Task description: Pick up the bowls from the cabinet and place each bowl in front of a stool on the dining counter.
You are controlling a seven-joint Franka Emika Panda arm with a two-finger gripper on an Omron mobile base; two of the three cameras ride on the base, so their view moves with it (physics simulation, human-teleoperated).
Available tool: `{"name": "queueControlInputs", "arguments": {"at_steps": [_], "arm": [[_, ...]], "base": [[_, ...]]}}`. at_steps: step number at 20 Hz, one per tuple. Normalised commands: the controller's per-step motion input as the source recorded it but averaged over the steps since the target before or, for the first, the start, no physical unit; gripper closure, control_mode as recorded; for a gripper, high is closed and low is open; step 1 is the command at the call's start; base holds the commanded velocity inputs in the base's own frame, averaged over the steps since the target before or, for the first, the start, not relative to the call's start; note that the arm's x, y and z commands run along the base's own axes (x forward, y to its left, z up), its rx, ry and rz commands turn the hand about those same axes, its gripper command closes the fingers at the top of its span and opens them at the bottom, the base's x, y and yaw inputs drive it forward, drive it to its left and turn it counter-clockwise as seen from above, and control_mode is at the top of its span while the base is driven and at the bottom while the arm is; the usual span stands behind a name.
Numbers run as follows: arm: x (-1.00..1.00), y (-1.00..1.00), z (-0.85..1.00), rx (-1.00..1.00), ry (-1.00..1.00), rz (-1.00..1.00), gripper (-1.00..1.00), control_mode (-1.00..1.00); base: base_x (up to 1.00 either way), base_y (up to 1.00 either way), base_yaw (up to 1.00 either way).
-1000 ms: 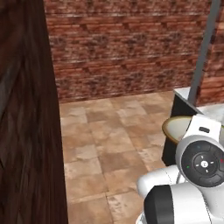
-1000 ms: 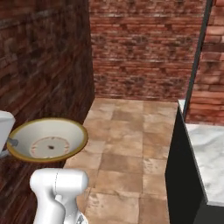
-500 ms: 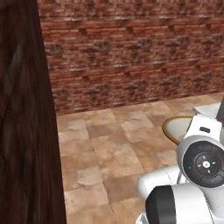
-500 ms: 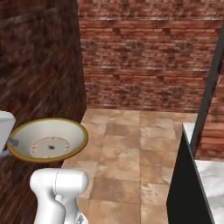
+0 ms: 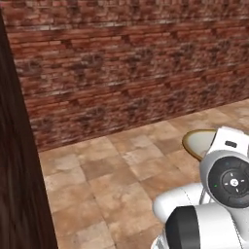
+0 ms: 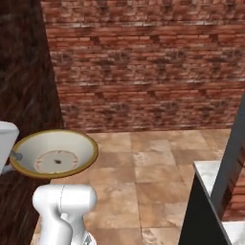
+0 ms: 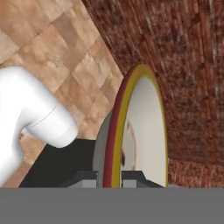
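Observation:
The wide shallow cream bowl (image 6: 55, 154) with a tan rim hangs in the air above the tiled floor, held level beside the arm. My gripper (image 6: 14, 156) grips its rim from the left, shut on it. In the hand view the bowl (image 7: 144, 127) stands edge-on between my two fingertips (image 7: 131, 177), with the gripper (image 7: 109, 176) clamped on its rim. In the left base view part of the bowl (image 5: 198, 142) peeks out behind the white wrist. The cabinet, stools and dining counter are out of view.
A red brick wall (image 6: 143, 67) spans the back, with tan floor tiles (image 5: 107, 180) below it. A dark brick wall (image 5: 14, 185) stands at the left. At the right are a black unit with a marble top (image 6: 210, 201) and a grey post (image 6: 234, 153).
The whole picture has shifted, so the base has turned: the brick wall now spans the back and the black unit has slid right. The bowl stays in the gripper as before.

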Motion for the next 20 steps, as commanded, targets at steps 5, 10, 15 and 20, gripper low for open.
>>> {"name": "queueControlInputs", "arguments": {"at_steps": [5,10,15,20], "arm": [[0.0,0.0,0.0,0.0,0.0,0.0,1.0,1.0],[0.0,0.0,0.0,0.0,0.0,0.0,1.0,1.0],[0.0,0.0,0.0,0.0,0.0,0.0,1.0,1.0],[0.0,0.0,0.0,0.0,0.0,0.0,1.0,1.0]], "base": [[1.0,0.6,-0.41],[1.0,0.7,-0.49],[1.0,0.69,-0.49],[1.0,0.71,-0.54]]}}
